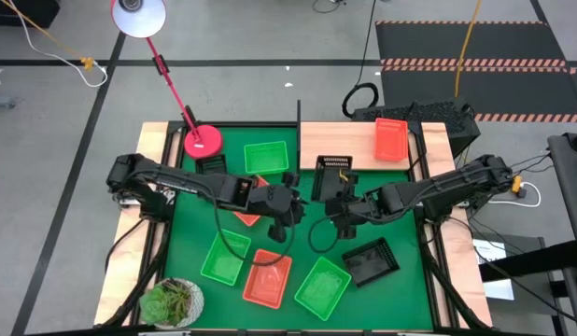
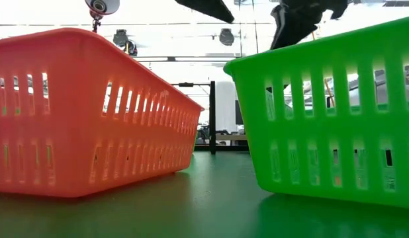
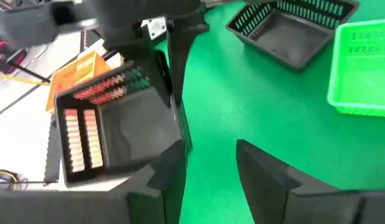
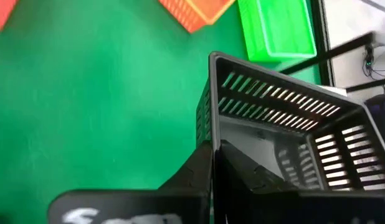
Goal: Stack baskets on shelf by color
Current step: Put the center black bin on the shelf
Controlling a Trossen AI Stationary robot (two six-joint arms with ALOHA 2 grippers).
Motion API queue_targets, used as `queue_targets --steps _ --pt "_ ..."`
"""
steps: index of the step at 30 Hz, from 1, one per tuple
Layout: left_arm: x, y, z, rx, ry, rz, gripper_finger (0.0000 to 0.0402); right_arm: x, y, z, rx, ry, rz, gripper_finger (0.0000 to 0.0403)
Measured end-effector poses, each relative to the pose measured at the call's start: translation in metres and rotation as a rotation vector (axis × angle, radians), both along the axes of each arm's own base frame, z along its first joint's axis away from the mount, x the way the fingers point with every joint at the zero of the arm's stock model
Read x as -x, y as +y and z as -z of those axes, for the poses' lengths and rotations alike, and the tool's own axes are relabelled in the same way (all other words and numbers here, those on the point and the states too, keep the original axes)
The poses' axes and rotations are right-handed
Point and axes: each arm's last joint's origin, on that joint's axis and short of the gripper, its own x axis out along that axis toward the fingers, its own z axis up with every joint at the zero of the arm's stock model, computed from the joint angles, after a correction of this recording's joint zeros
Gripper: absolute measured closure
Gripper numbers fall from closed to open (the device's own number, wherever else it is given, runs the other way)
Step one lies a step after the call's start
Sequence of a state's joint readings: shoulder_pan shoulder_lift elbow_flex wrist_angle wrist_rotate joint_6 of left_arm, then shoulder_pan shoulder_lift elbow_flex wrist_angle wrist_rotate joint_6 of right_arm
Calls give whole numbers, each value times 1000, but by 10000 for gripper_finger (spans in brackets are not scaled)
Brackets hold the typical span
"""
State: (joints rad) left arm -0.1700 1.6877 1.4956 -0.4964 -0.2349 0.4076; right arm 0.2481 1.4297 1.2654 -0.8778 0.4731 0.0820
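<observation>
Green mat [image 1: 401, 299]: the table's working surface is being covered by it, with wooden side rails at left and right.
Near edge: a small potted plant [image 1: 173, 301] is being kept at the left corner; a green plastic mesh basket [image 1: 323, 287] and an orange-red plastic mesh basket [image 1: 268, 277] are lying side by side, and these two are filling the low view.
Second green basket [image 1: 225, 258]: it is lying just left of the orange-red one.
Loose black mesh basket [image 1: 371, 260]: it is resting tilted on the mat, right of centre.
Right gripper [image 1: 337, 211]: its fingers are being kept clamped on the rim of another black mesh basket [image 4: 286, 140], by the near edge of the board.
Left gripper [image 1: 288, 207]: it is being held over the mat's centre, fingers apart with only mat between them, just beside the held basket.
Orange-red basket under the left arm [image 1: 248, 215]: it is partly hidden by the arm.
Far mat: a third green basket [image 1: 266, 157] is lying beside the round red lamp base [image 1: 204, 141].
Light wooden shelf board [image 1: 340, 140]: an orange-red basket [image 1: 391, 138] is resting on its right end.
</observation>
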Motion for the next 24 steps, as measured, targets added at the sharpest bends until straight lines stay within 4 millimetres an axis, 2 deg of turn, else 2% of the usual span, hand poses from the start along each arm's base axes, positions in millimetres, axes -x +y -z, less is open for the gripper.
queue_targets --steps 6,10,16,20,24 --pt "27 -1 -17 101 46 -82 261 20 -6 -6 23 -4 -42 396" --pt "39 -1 -19 160 98 -145 276 37 -16 -7 35 -70 -60 397" --pt "42 -8 -3 153 163 -141 298 60 -38 1 110 -183 -115 395" --pt "44 -6 15 136 214 -148 308 75 -55 12 159 -233 -185 395" --pt "45 -3 23 159 226 -185 309 86 -74 18 165 -271 -206 395"
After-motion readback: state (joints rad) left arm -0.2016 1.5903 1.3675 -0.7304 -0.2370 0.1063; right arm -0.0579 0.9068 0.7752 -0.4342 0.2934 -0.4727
